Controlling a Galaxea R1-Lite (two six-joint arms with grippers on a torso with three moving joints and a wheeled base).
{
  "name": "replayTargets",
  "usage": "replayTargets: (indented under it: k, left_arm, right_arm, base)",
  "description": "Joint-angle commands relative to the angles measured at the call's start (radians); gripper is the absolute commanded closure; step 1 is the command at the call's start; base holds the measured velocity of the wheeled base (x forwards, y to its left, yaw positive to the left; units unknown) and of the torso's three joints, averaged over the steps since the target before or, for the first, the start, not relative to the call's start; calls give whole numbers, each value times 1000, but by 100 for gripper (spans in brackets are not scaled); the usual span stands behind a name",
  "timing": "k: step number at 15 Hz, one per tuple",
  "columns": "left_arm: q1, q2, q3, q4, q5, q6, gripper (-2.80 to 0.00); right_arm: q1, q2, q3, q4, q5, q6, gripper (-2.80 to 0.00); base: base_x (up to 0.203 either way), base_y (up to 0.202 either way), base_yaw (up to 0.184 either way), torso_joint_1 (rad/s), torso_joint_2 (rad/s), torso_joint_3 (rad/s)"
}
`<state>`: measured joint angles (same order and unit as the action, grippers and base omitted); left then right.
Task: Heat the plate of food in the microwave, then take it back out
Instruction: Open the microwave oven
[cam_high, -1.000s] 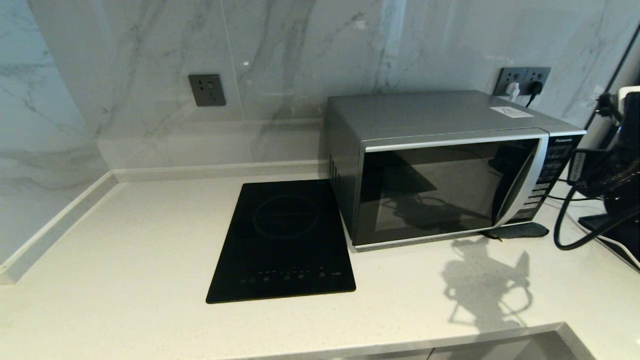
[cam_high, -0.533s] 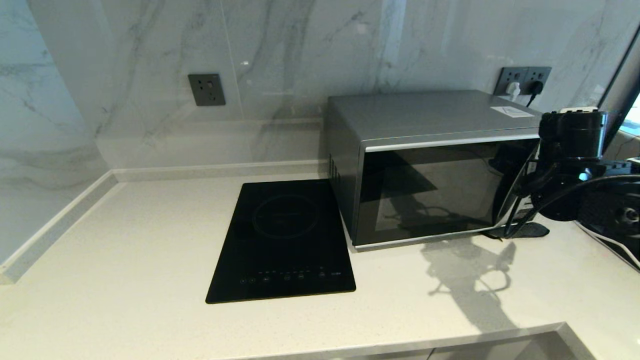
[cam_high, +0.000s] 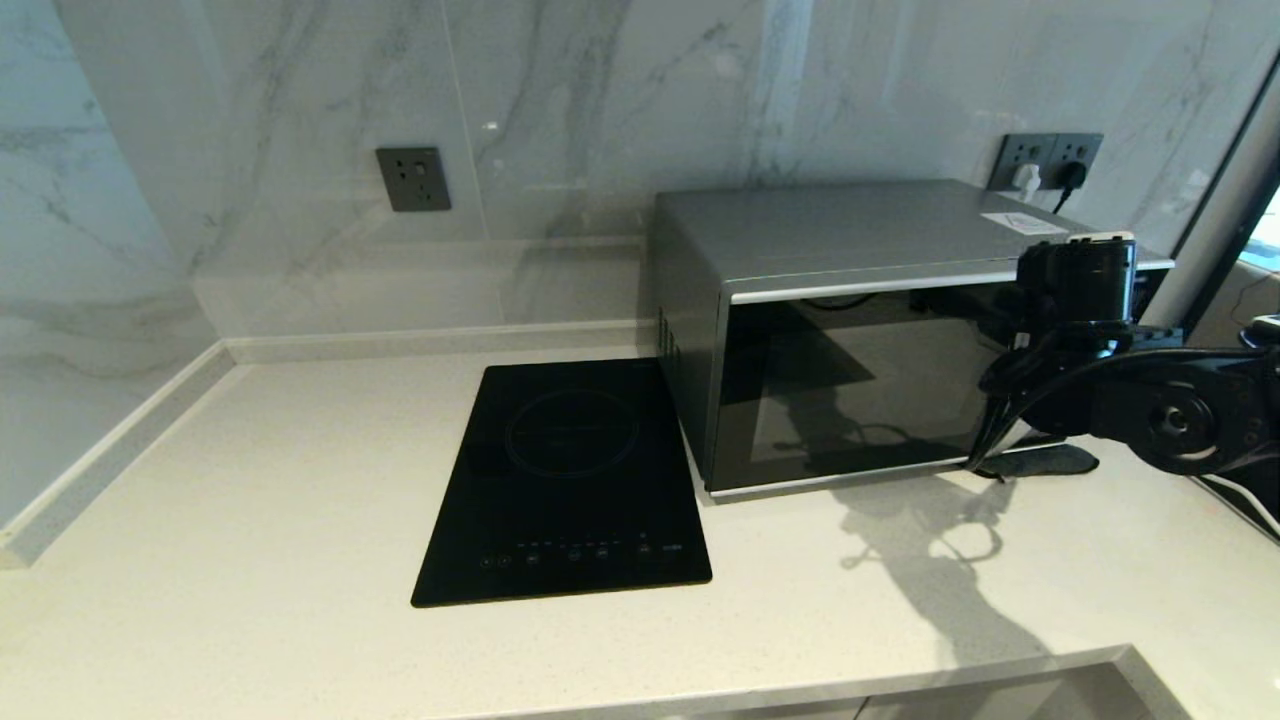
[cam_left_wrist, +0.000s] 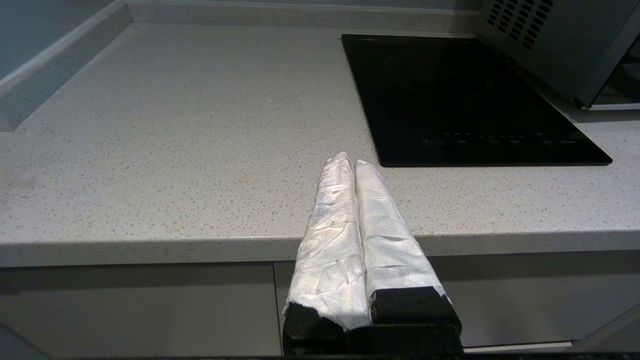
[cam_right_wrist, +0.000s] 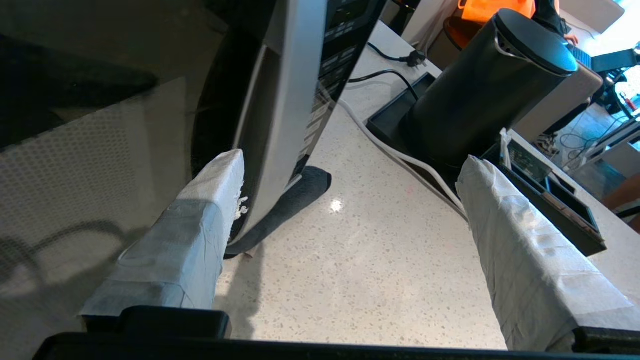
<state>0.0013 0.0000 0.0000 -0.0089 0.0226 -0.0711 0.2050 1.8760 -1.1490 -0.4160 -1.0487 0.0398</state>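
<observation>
The silver-grey microwave (cam_high: 860, 340) stands at the back right of the counter with its dark glass door closed. My right arm (cam_high: 1150, 410) reaches in front of the microwave's right side. In the right wrist view my right gripper (cam_right_wrist: 350, 162) is open wide above the counter. The lower end of the curved silver handle (cam_right_wrist: 280, 100) lies just inside one finger (cam_right_wrist: 200, 215); whether they touch I cannot tell. My left gripper (cam_left_wrist: 350, 160) is shut and empty, parked at the counter's front edge. The plate of food is out of view.
A flat black induction hob (cam_high: 570, 480) lies left of the microwave. A black kettle (cam_right_wrist: 480, 90) sits on a dark tray to the microwave's right, with a white cable (cam_right_wrist: 400, 155) and a black plug lead beside it. Sockets (cam_high: 413, 180) are on the marble wall.
My right arm has swung in from the far right towards the left and now covers the microwave's handle and button panel. The left arm has not moved.
</observation>
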Motion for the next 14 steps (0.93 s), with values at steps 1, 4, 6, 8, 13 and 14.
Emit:
replayTargets:
  k: [1,4,6,8,13,14]
  left_arm:
    - [0,2,0,0,0,-1,0]
    - [0,2,0,0,0,-1,0]
    - [0,2,0,0,0,-1,0]
    - [0,2,0,0,0,-1,0]
    - [0,2,0,0,0,-1,0]
    - [0,2,0,0,0,-1,0]
  right_arm:
    - [-2,33,-20,-2,-5,0,-280]
    - [-14,61,-45,-3,-3,0,-280]
    - [-35,77,-66,-3,-1,0,-280]
    - [-48,78,-67,-3,1,0,-280]
    - [-108,81,-67,-1,35,0,-280]
    - [-113,81,-67,-1,48,0,-280]
  base:
    - [0,0,0,0,0,0]
    - [0,0,0,0,0,0]
    - [0,0,0,0,0,0]
    - [0,0,0,0,0,0]
    - [0,0,0,0,0,0]
    - [0,0,0,0,0,0]
